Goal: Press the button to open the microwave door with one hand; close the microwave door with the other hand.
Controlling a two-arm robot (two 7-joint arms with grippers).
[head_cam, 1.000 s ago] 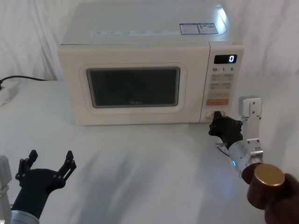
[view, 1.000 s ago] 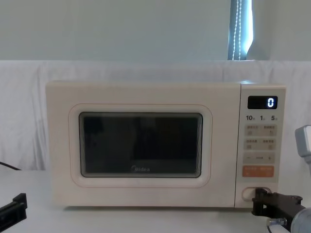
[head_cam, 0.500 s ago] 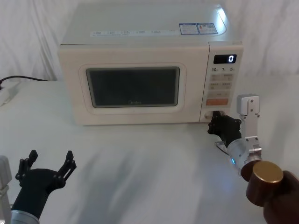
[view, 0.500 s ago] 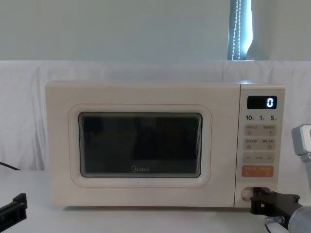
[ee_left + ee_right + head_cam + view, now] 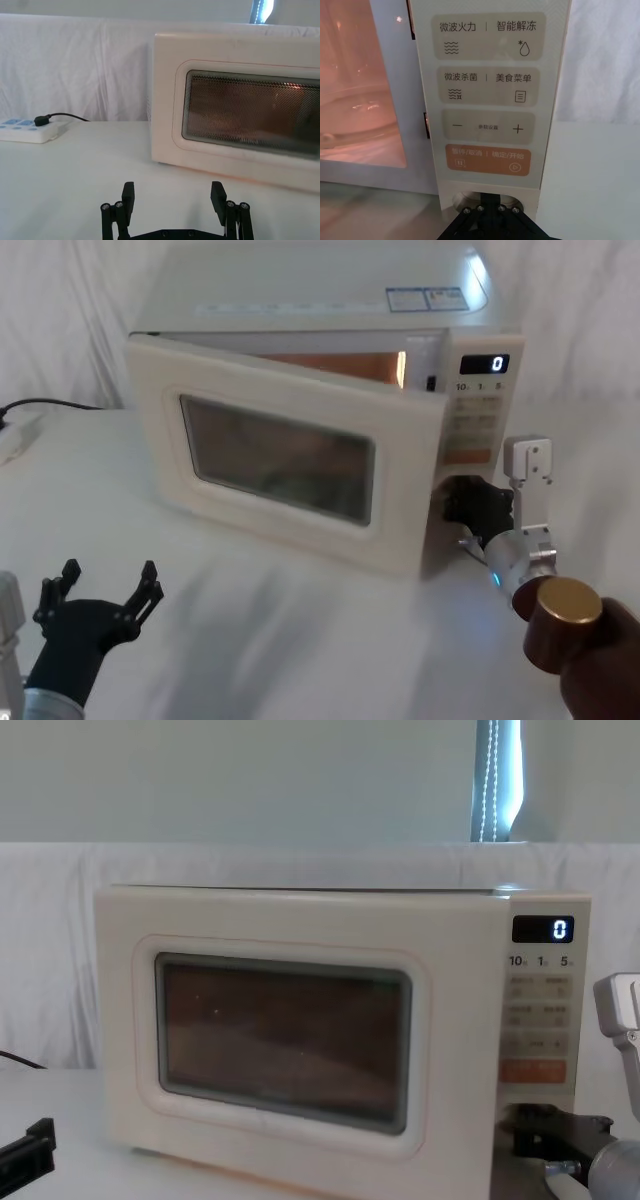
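- Nearest you, your left end effector (image 5: 105, 602) is hovering low over the counter (image 5: 300, 640) at the front left, its two fingers (image 5: 128, 196) spread wide and gripping nothing. It is sitting well apart from the microwave (image 5: 320, 300).
- From the left wrist camera, those spread fingers are pointing at the door's (image 5: 240, 120) hinge-side corner, with bare counter lying between.
- At the front right, your right arm is reaching forward, a brass-coloured cap (image 5: 565, 602) showing near its base and a blue light glowing on the grey wrist.
- Your right end effector (image 5: 470, 502) is sitting at the bottom of the control panel (image 5: 487, 100), right at the button (image 5: 487, 201). Its black tip is covering most of the button, so you cannot tell whether the fingers are spread or together.
- The button is lying in the recess at the foot of the panel, just below the orange button (image 5: 487, 161).
- The door is standing partly open, hinged at the left, its free edge swung out toward you just beside the right end effector.
- Behind the door's free edge, the cavity (image 5: 360, 100) is glowing orange.
- Farther up, the display (image 5: 543, 929) is reading 0.
- At the far left, a power strip (image 5: 27, 131) with a black cable plugged in is lying on the counter against the white drape.
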